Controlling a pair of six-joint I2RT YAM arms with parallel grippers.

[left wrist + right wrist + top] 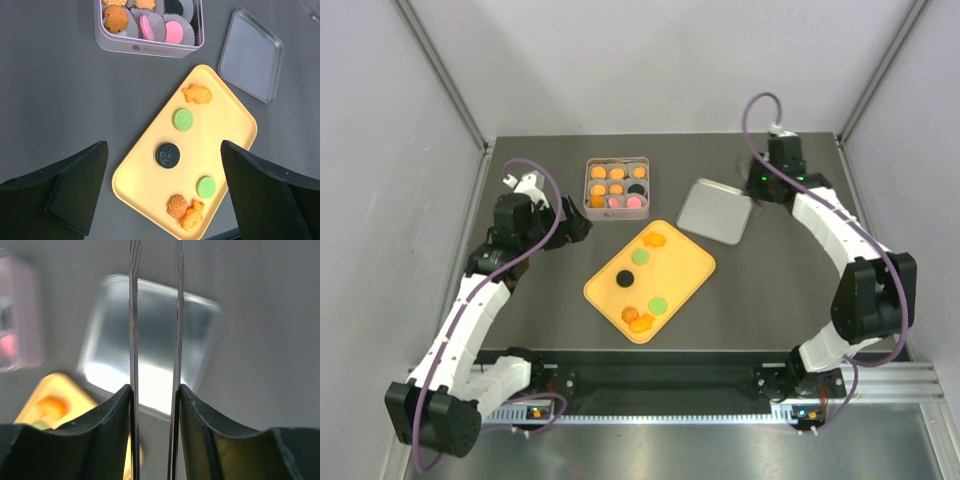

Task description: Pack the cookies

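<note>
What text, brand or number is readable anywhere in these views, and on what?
Tin, front wall: a small printed mark, too small and blurred to read.
Tray, lid, cookies: no text visible.

White arms (470, 310), black joints, purple cables (744, 120)

I saw the tray (692, 262) lying in the middle of the counter (770, 300), with six cookies (623, 279) spread on it. The tin (587, 186) sat behind the tray, a bit to the left, with more cookies in it. The lid (716, 210) lay flat to the right of the tin, apart from it.
</note>
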